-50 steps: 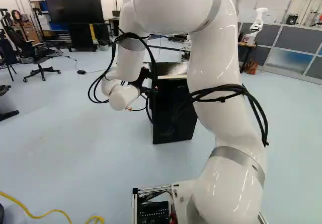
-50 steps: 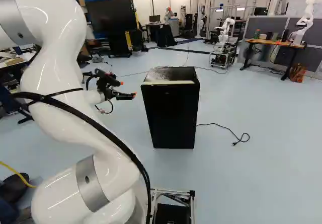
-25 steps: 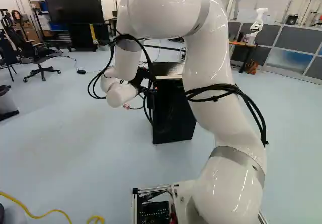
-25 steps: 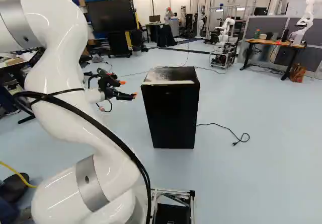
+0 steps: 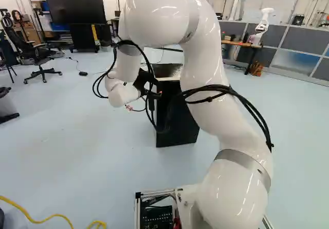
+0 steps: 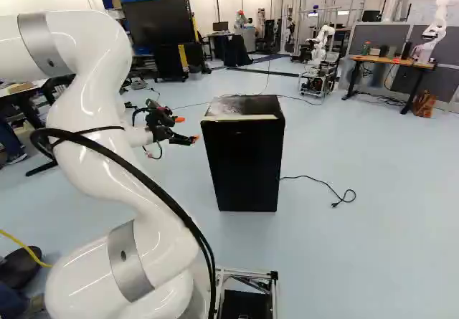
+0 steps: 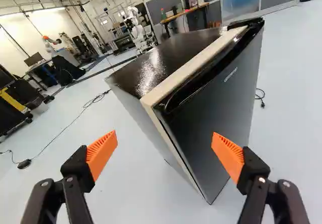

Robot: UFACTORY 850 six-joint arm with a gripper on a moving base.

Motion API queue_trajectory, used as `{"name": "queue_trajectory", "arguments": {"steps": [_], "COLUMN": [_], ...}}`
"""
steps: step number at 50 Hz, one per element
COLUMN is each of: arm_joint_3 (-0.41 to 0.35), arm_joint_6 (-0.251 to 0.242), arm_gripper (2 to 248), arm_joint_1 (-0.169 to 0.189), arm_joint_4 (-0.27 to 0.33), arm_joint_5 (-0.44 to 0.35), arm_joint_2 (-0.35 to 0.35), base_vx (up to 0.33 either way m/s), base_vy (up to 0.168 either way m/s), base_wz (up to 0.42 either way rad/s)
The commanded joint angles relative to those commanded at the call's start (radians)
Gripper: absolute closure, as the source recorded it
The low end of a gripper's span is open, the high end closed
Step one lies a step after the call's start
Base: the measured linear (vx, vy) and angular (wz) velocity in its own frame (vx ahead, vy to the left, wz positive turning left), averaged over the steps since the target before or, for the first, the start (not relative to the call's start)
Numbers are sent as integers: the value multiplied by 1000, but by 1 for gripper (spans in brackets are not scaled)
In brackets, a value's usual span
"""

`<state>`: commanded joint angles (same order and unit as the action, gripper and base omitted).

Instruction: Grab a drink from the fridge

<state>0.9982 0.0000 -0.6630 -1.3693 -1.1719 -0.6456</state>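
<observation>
One tool, spread wide, hangs in the air near the black fridge

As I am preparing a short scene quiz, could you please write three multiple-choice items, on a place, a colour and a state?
1. In the right base view, where is the black box-shaped fridge? A left of the white jointed arm; B right of it; C under it.
2. What colour are the ribbed pads on the black fingers? A blue; B green; C orange.
3. How do the fingers stand? A open; B shut; C crossed.

1 B: it stands right of the whole arm.
2 C: the wrist view shows both orange.
3 A: a wide gap parts them.
</observation>
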Motion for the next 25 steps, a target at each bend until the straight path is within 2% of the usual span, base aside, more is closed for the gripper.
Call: {"name": "queue_trajectory", "arguments": {"steps": [25], "arm_joint_3": [55], "arm_joint_6": [0], "arm_gripper": [3], "arm_joint_1": [11], "arm_joint_4": [-28], "arm_joint_5": [0], "arm_joint_2": [-86], "base_vx": [0], "base_vy": [0], "base_wz": [0]}}
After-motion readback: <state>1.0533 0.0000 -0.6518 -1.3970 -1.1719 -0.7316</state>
